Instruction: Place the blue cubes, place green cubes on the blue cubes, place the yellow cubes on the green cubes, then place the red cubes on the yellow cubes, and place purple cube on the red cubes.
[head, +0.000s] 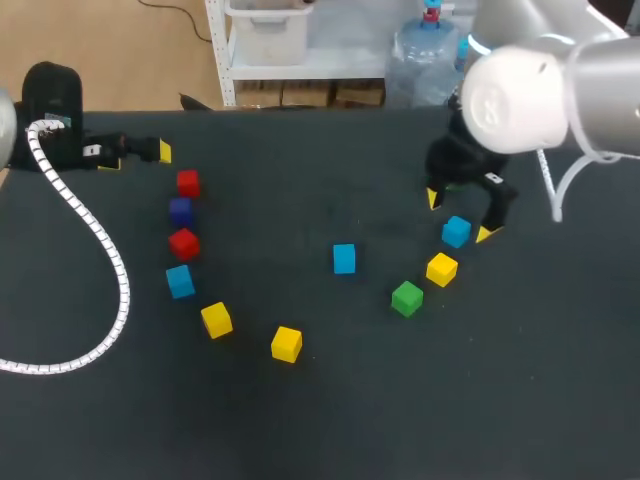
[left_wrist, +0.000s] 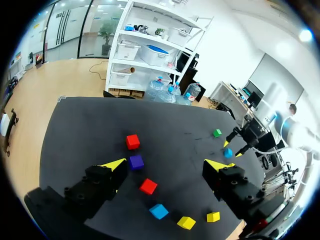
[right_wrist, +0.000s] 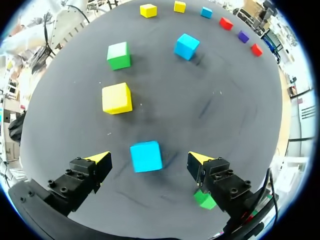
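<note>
My right gripper (head: 459, 216) (right_wrist: 148, 158) hangs open over a blue cube (head: 456, 231) (right_wrist: 146, 156), one finger on either side and neither touching it. Just ahead lie a yellow cube (head: 441, 268) (right_wrist: 116, 98), a green cube (head: 407, 298) (right_wrist: 119, 55) and another blue cube (head: 344, 258) (right_wrist: 186, 46). A second green cube (right_wrist: 205, 200) shows beside the right finger. My left gripper (head: 140, 152) (left_wrist: 166, 164) stands open at the far left, empty. In front of it lie a red cube (head: 188, 182) (left_wrist: 132, 141), the purple cube (head: 180, 211) (left_wrist: 135, 161) and another red cube (head: 183, 243) (left_wrist: 148, 186).
A third blue cube (head: 180, 281) and two yellow cubes (head: 216, 320) (head: 286, 343) continue the arc at the front left. A white ribbed cable (head: 100, 250) loops from my left arm across the left of the dark table (head: 330, 410).
</note>
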